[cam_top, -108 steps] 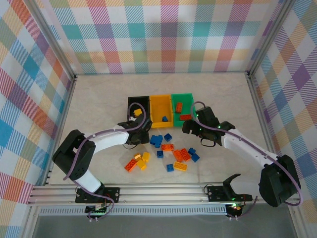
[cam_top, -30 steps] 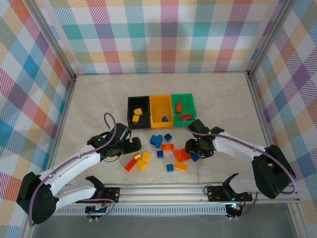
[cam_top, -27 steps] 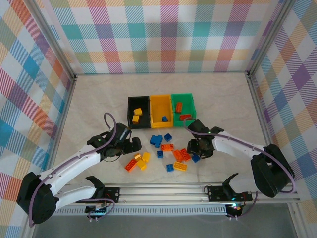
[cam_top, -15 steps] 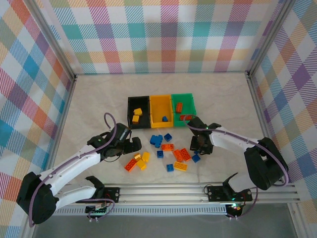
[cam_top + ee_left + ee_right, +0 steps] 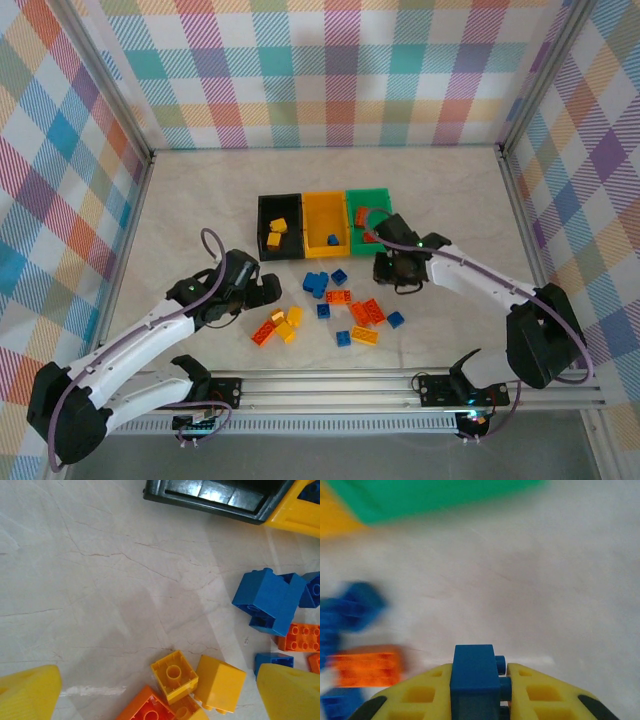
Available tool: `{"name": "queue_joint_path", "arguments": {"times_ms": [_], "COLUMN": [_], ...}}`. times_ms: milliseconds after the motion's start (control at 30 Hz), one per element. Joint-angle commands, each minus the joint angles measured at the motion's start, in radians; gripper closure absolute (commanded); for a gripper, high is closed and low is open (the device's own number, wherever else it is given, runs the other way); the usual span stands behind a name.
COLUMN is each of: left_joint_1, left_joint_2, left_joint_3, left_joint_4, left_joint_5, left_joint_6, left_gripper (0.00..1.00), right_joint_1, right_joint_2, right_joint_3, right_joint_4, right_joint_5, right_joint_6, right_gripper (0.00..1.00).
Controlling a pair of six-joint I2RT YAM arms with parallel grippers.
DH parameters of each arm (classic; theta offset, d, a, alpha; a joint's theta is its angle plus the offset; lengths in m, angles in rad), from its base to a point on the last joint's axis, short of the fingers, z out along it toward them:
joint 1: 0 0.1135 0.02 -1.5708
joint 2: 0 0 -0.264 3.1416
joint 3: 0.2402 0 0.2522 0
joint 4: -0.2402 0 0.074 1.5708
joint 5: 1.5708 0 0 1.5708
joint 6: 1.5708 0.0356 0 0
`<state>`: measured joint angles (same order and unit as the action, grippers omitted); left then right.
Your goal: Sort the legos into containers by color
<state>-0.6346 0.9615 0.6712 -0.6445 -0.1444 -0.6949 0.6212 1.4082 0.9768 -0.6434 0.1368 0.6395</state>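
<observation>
three small open rectangular plastic bins in a touching row at mid counter (image 5: 200, 200): black bin (image 5: 261, 228) on the left, yellow-orange bin (image 5: 322, 212) in the middle, green bin (image 5: 368, 192) on the right. in the black bin, two yellow studded bricks (image 5: 278, 225). in the yellow-orange bin, a lone blue brick (image 5: 333, 239). in the green bin, an orange-red brick (image 5: 361, 215), with a second one partly hidden behind the right arm.

just in front of the green bin, right end effector (image 5: 392, 272), narrowed onto a small blue studded plastic brick (image 5: 472, 665) and pinching it between yellow fingers (image 5: 420, 697). right wrist view blurred; whether that brick is clear of the pale marbled counter, cannot tell.

on the near side of the bins, between the two arms, a loose scatter of bricks: a blue cluster (image 5: 316, 284), a flat orange brick (image 5: 337, 297), an orange-red pair (image 5: 367, 312), a yellow block (image 5: 364, 335), a few single blue ones.

at the left edge of that scatter, left end effector (image 5: 266, 292), spread wide and holding nothing. yellow fingertips (image 5: 27, 692) at both lower corners of the left wrist view, well apart. between them, a yellow single-stud cube (image 5: 174, 672) touching a plain yellow cube (image 5: 220, 682) and an orange piece (image 5: 150, 710).
</observation>
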Motion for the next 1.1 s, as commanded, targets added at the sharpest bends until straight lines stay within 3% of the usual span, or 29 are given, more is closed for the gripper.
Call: {"name": "queue_joint_path", "arguments": {"times_ms": [0, 433, 567, 800, 933, 1067], "left_joint_1": [-0.006, -0.007, -0.007, -0.006, -0.027, -0.112], "left_joint_2": [-0.017, -0.057, -0.058, -0.056, -0.044, 0.002], "left_joint_3": [0.021, -0.026, -0.029, -0.02, -0.022, -0.038], "left_joint_4": [-0.05, -0.076, -0.087, -0.101, -0.116, -0.113], "left_joint_5": [-0.039, -0.04, -0.026, 0.016, 0.048, 0.05], "left_joint_6": [0.001, -0.038, -0.03, -0.004, 0.001, -0.033], "left_gripper": [0.0, 0.0, 0.0, 0.03, 0.07, 0.13], "right_joint_1": [0.04, 0.058, 0.059, 0.063, 0.067, 0.071], "right_joint_2": [0.068, 0.609, 0.685, 0.578, 0.469, 0.383], "right_joint_3": [0.152, 0.737, 0.837, 0.788, 0.643, 0.508], "right_joint_4": [0.04, 0.0, -0.03, 0.038, 0.101, 0.143], "right_joint_5": [-0.039, 0.073, 0.079, 0.041, 0.011, -0.002], "right_joint_6": [-0.09, -0.169, -0.161, -0.145, -0.119, -0.09], "right_gripper": [0.75, 0.7, 0.53, 0.26, 0.21, 0.2]}}
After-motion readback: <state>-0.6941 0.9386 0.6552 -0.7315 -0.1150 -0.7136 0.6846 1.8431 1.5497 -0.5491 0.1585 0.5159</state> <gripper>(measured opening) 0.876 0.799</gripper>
